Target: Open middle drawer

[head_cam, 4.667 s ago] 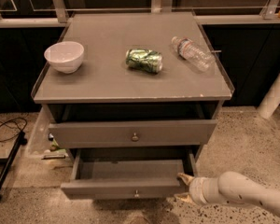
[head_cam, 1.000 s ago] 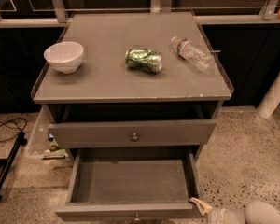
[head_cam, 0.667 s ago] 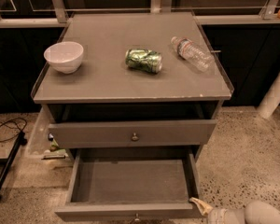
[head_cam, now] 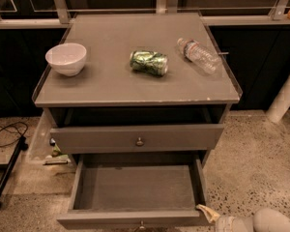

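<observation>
The middle drawer (head_cam: 135,187) stands pulled far out below the cabinet's top drawer (head_cam: 137,138). Its shallow grey box is empty, and its low front panel (head_cam: 101,220) lies at the bottom edge of the view, with the small round knob (head_cam: 141,224) just showing. My gripper (head_cam: 206,212) is at the bottom right, at the right front corner of this drawer's front panel. The pale arm (head_cam: 261,221) runs off the lower right corner.
On the cabinet top (head_cam: 111,88) sit a white bowl (head_cam: 66,58), a crushed green can (head_cam: 149,62) and a lying clear plastic bottle (head_cam: 198,54). A black cable (head_cam: 7,132) and a stand leg lie on the floor at left. A white post (head_cam: 285,98) stands at right.
Since the earliest frame the middle drawer has slid much further out and my gripper has moved toward the bottom edge with it. Over the last second nothing visibly moved.
</observation>
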`<state>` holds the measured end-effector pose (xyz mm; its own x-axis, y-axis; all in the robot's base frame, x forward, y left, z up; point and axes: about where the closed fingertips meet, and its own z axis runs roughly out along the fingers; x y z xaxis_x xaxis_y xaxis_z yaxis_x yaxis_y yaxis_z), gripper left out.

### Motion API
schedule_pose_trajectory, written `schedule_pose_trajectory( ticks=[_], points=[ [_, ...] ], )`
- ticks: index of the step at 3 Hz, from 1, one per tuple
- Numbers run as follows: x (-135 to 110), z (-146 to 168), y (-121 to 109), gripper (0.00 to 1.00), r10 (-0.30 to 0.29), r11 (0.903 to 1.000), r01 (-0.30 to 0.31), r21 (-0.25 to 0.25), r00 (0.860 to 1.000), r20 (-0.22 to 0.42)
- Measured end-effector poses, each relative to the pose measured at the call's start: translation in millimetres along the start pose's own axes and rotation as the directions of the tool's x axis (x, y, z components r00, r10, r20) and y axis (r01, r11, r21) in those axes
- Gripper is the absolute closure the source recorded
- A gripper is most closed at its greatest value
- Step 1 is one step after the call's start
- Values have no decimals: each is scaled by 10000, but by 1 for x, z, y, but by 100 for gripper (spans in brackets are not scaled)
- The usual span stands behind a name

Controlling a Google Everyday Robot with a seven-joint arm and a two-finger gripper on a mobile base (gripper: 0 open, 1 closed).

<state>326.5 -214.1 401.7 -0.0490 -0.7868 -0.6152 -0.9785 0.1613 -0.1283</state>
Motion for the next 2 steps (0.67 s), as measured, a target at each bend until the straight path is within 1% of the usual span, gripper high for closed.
schedule_pose_trajectory(
  ticks=[1, 2],
  points=[
    [0, 0, 0, 0, 0, 10000, 0, -1, 10000, 1],
    [0, 0, 0, 0, 0, 10000, 0, -1, 10000, 1]
  ],
)
